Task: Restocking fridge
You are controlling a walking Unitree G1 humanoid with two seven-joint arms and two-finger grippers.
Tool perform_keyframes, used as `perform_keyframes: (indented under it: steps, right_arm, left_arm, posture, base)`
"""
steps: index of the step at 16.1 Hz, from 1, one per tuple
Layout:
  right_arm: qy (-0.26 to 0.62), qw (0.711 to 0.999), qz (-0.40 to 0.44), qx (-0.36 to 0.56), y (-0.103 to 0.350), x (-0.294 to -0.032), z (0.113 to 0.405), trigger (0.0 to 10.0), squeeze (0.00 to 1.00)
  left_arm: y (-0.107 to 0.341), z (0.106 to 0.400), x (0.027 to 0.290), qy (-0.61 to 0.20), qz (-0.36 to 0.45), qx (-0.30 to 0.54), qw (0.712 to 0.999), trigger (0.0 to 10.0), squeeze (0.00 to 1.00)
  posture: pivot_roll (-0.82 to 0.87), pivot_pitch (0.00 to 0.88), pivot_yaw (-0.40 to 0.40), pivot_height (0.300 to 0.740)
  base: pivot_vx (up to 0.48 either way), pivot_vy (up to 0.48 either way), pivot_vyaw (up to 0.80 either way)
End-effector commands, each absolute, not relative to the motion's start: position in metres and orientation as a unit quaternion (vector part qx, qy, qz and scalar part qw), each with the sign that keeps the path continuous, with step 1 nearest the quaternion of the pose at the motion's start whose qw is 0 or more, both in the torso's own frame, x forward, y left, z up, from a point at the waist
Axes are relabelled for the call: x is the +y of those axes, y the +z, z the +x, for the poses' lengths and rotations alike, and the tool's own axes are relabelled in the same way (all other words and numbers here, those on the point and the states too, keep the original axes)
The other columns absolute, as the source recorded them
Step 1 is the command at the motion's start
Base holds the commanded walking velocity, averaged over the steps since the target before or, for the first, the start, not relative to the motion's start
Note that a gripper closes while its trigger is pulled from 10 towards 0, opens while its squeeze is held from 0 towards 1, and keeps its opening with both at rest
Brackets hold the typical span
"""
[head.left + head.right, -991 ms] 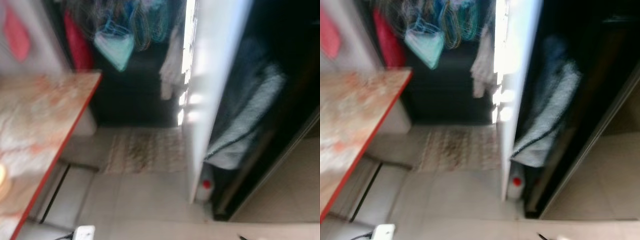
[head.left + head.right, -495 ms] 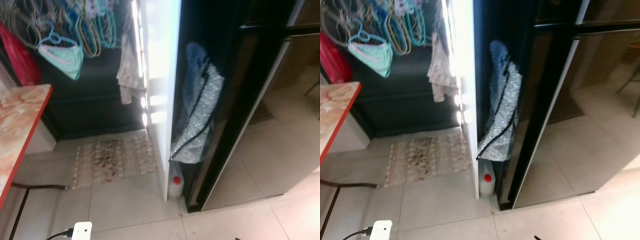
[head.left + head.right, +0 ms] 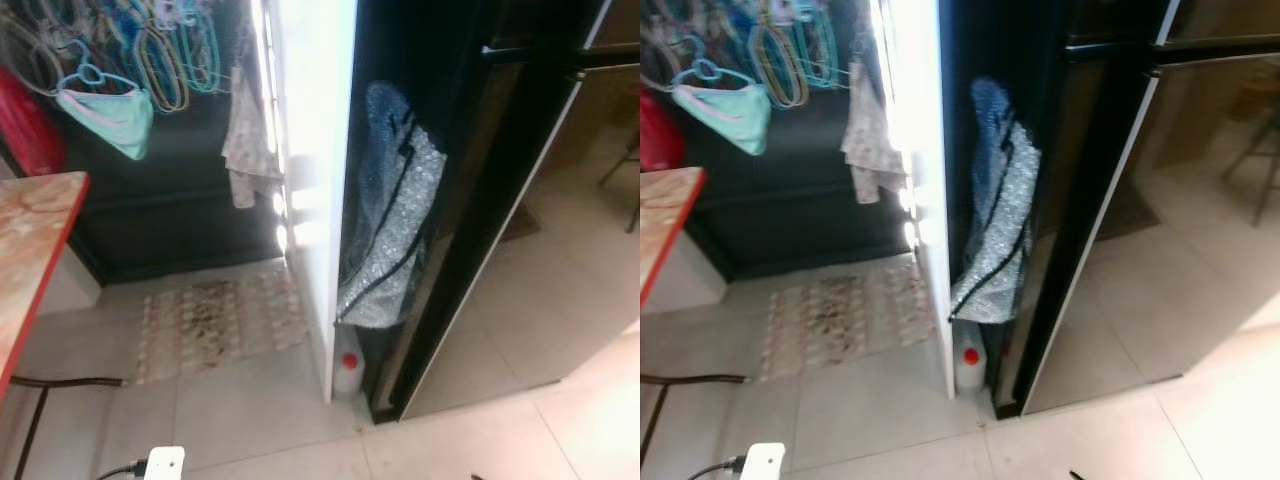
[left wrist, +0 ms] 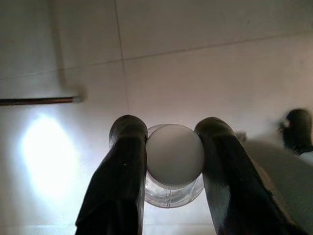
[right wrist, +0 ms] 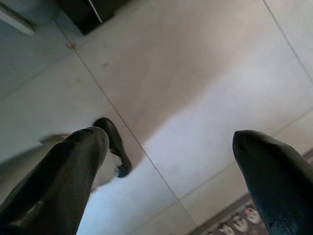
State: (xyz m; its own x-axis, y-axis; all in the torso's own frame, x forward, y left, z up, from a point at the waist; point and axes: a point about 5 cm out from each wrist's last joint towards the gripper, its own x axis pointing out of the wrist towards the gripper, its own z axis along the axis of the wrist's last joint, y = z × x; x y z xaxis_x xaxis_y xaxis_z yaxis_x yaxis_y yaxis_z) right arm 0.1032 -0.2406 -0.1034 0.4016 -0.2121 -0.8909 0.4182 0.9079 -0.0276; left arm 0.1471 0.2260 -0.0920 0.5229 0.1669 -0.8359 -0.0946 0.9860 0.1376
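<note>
A tall black fridge (image 3: 510,200) with a glossy door stands ahead on the right, its doors shut. In the left wrist view my left gripper (image 4: 172,156) is shut on a clear bottle (image 4: 174,164) with a white cap, held above the tiled floor. The right wrist view has my right gripper (image 5: 168,156) open over the floor tiles, nothing between its fingers (image 5: 73,166).
A white panel (image 3: 315,180) stands left of the fridge, with a grey sparkly bag (image 3: 395,230) hanging in the gap and a red-capped jug (image 3: 347,375) below. A patterned mat (image 3: 215,315), a red-edged table (image 3: 30,250) and hangers lie left.
The camera has swung right and steadied: the table slid toward the left edge, and the fridge now shows more fully. The view sharpened from blur.
</note>
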Motion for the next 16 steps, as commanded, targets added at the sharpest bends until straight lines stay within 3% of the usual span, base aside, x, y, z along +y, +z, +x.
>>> perform_keyframes:
  steps: [1, 10, 16]
  right_arm:
    - [-0.190, 0.826, 0.101, 0.521, -0.1049, -0.2407, 0.0972, 10.0, 0.00]
    - [-0.189, 0.829, 0.101, 0.517, -0.1032, -0.2439, 0.1006, 10.0, 0.00]
    - [-0.187, 0.830, 0.097, 0.517, -0.1026, -0.2458, 0.1010, 10.0, 0.00]
  left_arm:
    - [-0.0915, 0.1480, 0.2268, 0.075, 0.041, 0.482, 0.872, 10.0, 0.00]
    - [-0.0909, 0.1511, 0.2235, 0.088, 0.015, 0.473, 0.877, 10.0, 0.00]
    - [-0.0910, 0.1515, 0.2220, 0.095, 0.012, 0.469, 0.878, 10.0, 0.00]
  posture:
    - [-0.07, 0.000, 0.025, 0.740]
    - [-0.08, 0.000, 0.010, 0.740]
    - [-0.07, 0.000, -0.001, 0.740]
  base:
    - [0.000, -0.465, -0.80]
    - [0.000, -0.030, -0.09]
    - [0.000, -0.103, -0.53]
